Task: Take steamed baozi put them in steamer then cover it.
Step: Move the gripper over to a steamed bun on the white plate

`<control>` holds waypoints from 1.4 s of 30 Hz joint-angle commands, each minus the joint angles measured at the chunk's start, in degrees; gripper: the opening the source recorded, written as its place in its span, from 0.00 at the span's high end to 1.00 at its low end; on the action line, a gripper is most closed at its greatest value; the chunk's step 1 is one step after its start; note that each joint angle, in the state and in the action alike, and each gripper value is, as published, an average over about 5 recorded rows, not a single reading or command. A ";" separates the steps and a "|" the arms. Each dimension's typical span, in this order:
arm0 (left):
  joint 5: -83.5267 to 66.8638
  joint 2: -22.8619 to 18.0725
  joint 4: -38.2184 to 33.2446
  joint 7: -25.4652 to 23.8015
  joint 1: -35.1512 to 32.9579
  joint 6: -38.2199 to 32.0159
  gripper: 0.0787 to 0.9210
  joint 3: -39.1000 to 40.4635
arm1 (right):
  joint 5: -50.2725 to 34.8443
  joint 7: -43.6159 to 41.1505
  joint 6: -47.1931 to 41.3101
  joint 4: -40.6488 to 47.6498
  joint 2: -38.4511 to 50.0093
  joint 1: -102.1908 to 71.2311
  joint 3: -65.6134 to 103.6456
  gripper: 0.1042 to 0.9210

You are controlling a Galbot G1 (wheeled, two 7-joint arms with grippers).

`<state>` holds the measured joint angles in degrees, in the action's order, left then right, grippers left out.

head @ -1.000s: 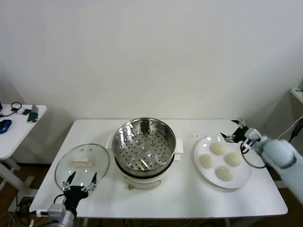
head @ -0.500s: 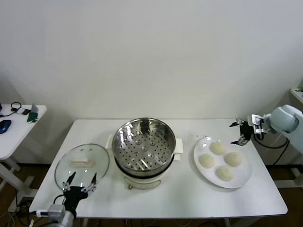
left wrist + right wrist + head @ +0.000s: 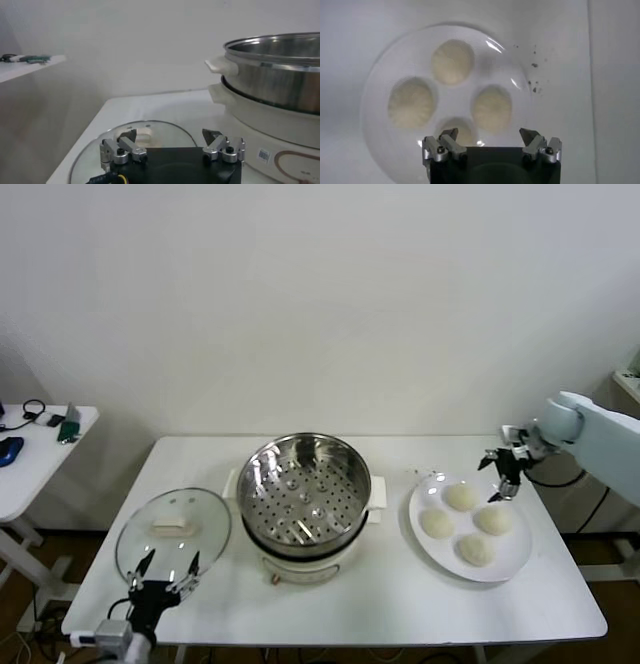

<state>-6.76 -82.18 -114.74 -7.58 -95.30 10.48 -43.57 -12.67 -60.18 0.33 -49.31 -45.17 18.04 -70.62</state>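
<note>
The right gripper (image 3: 503, 474) hangs with its fingers spread wide above the far edge of the white plate (image 3: 512, 562), which sits on the table (image 3: 400, 604) to the right of the steamer (image 3: 304, 492). Four buns lie on the plate, none of them touching its neighbours, and all four also show below the gripper in the right wrist view (image 3: 488, 145). The step in hand looks like the first pick, and the bun at the back of the plate (image 3: 460, 497) is nearest to the open fingers. To do it well, the gripper should centre over one bun only, come straight down so a finger passes on each side of it, and stop short of the plate. The dough looks soft, so a light squeeze low on the bun's sides is likely better than a hard pinch at the top, which could dent or tear it. The steamer stands open and holds nothing, its perforated floor bare, so there is room to set the first bun toward one side. The lid (image 3: 174, 534) lies flat on the table left of the steamer, handle up. The left gripper (image 3: 168, 575) waits at the lid's near rim, fingers apart, holding nothing.
</note>
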 commanded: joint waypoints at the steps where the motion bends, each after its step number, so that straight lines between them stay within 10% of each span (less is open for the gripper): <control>1: -0.22 -0.05 0.10 -0.03 -0.06 -0.05 0.12 -0.04 | 1.18 -0.52 2.35 9.11 -8.23 -1.61 -2.48 0.12; 27: -0.31 0.38 1.36 -0.10 0.08 -0.58 0.12 0.20 | 7.18 0.14 3.28 18.80 -12.82 -7.99 5.51 0.12; 42: -0.38 0.83 2.21 0.11 0.41 -0.66 0.12 0.17 | 5.80 -1.18 5.32 18.98 -12.98 -8.01 5.71 0.29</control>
<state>-7.15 -81.36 -112.55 -7.49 -94.89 9.79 -43.42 -6.84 -61.09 4.81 -31.02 -57.71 10.29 -65.38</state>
